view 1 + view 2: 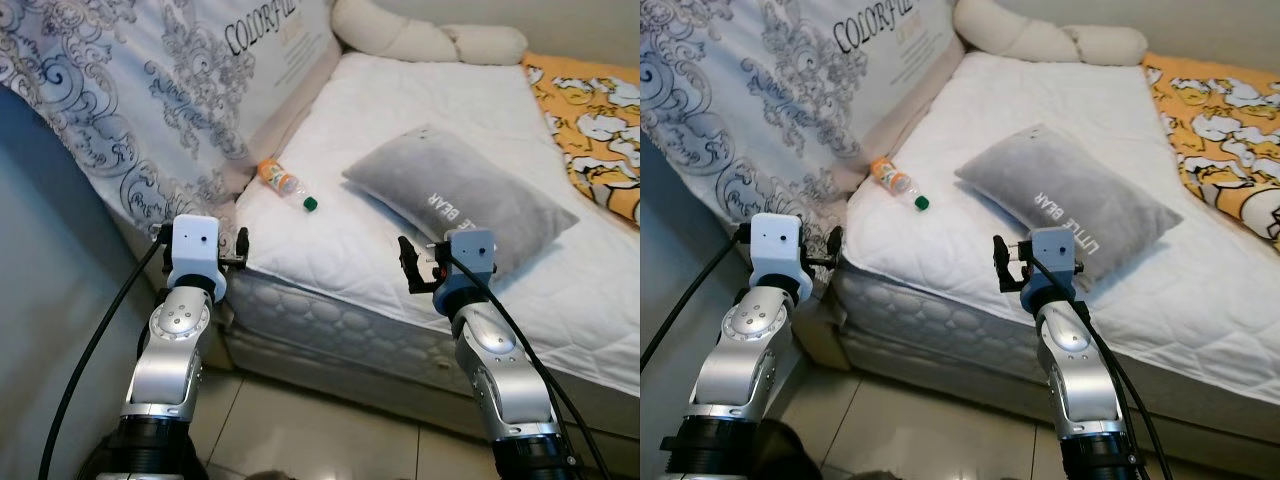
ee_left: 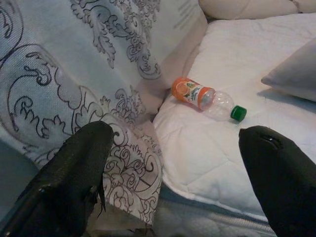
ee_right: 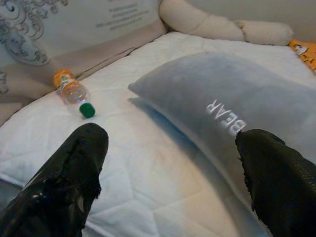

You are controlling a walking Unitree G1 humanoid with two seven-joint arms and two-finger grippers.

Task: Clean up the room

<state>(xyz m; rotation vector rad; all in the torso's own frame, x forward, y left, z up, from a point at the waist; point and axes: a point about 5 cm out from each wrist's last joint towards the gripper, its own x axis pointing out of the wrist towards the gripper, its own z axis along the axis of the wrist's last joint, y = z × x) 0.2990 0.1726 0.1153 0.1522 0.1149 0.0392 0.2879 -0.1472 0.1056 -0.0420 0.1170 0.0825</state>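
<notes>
Bed (image 1: 420, 110) with a white quilted mattress ahead, tiled floor (image 1: 300, 430) below its near edge. On the mattress near the bed's left side, an empty plastic bottle (image 1: 284, 184) on its side — orange label, green cap pointing toward the near edge — close beside the patterned grey-and-white fabric (image 1: 130, 100) printed with scrollwork that rises along that side. To the right of the bottle and apart from it, a grey pillow (image 1: 458, 196) with white lettering, flat on the mattress. At the head of the bed, a cream bolster-shaped cushion (image 1: 430, 38) across the far end. On the right, an orange-and-white patterned blanket (image 1: 595, 120) over the mattress.

Left pincer (image 1: 241, 250) raised in front of the bed's near left corner, just beside the patterned fabric, fingers (image 2: 74, 173) spread wide with nothing between them; in the left wrist view, bottle framed in the gap, well ahead on the mattress. Right pincer (image 1: 408, 262) raised over the near edge of the mattress, short of the grey pillow's front corner, fingers (image 3: 64, 182) also spread apart and empty — in the right wrist view, pillow ahead and bottle off toward the patterned fabric. Black cables trailing from both wrists down along the silver arms.
</notes>
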